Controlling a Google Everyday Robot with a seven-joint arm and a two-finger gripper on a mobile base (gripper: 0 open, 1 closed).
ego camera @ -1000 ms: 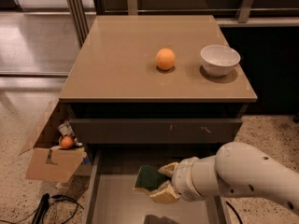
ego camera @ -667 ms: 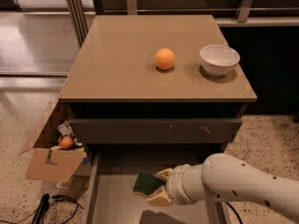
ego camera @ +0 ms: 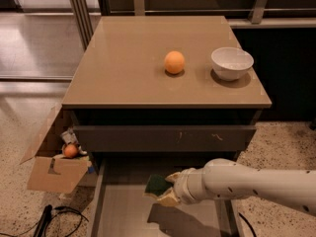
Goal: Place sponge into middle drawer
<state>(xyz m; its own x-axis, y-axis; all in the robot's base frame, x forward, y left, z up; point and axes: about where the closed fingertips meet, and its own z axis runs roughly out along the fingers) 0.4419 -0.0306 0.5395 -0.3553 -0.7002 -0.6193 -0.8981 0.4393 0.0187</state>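
Clutter fills the torn brown cardboard box [ego camera: 52, 174] on the floor at left. Right of it, the wide grey-brown middle drawer [ego camera: 121, 215] stands pulled open. The pale two-finger gripper [ego camera: 166, 188] hangs over its floor, clamped on the dark green, yellow-backed sponge [ego camera: 157, 183]. Carrying looks finished; next should come a slight lowering, then release.

Lab-like indoor workspace. Speckled terrazzo floor [ego camera: 286, 147]; metal-framed partition [ego camera: 79, 9] at far left; freestanding tan-topped drawer cabinet [ego camera: 128, 73] at centre; open cardboard box [ego camera: 54, 174] of oddments at near left; loose cables [ego camera: 59, 216] on floor. Robot gripper [ego camera: 167, 189], near centre, clasping sponge [ego camera: 157, 183] above open middle drawer [ego camera: 123, 216].
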